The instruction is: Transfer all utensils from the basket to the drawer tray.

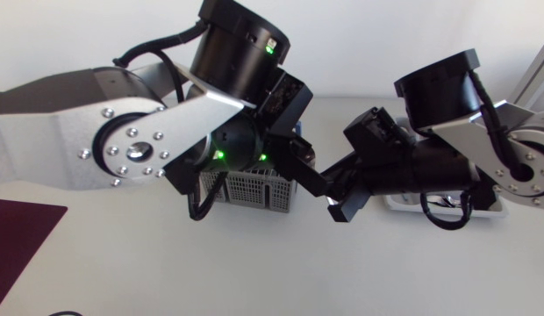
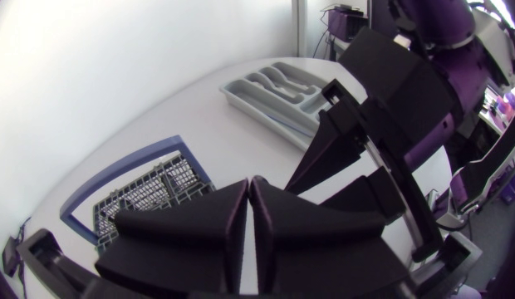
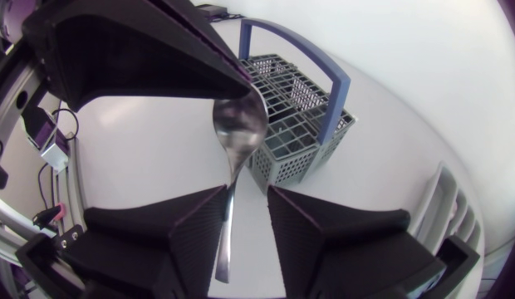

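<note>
A metal spoon hangs in the air with its bowl pinched at the tips of my left gripper, which is shut on it. Its handle runs down between the fingers of my right gripper. Those fingers stand a little apart, with a gap showing beside the handle. In the head view the two grippers meet tip to tip, left and right, just right of the grey utensil basket. The left wrist view shows the basket with its blue handle and the grey drawer tray beyond it.
My right arm covers most of the drawer tray in the head view. A maroon mat lies at the table's front left. The basket's compartments show no utensils that I can make out.
</note>
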`<state>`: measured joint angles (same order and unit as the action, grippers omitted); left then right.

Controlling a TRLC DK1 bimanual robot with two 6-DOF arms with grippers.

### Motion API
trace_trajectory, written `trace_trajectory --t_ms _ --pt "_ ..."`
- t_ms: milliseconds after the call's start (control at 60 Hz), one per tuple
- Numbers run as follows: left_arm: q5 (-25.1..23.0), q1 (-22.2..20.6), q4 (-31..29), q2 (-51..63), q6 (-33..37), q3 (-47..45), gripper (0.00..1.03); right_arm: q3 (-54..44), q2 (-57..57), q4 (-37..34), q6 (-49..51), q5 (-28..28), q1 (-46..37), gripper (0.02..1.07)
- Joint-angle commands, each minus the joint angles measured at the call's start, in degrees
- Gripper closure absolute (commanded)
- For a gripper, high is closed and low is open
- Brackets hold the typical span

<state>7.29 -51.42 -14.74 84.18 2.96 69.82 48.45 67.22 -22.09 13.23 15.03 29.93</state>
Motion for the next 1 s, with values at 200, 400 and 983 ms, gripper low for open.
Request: trace_trajectory --t_ms 200,400,983 --pt "-0.7 0.5 -0.6 0.8 -1.1 1.8 0.99 1.4 1.0 0.2 -0.3 0.9 0.4 0.92" --pt "-1.5 0.7 -0.8 0.8 -1.1 2.0 0.90 1.1 1.0 -1.1 1.4 2.3 0.4 0.98" --pt "-1.8 4.2 -1.5 -0.1 -2.1 6.6 0.33 -2.4 -0.2 -5.5 9.1 6.7 -5.2 0.98"
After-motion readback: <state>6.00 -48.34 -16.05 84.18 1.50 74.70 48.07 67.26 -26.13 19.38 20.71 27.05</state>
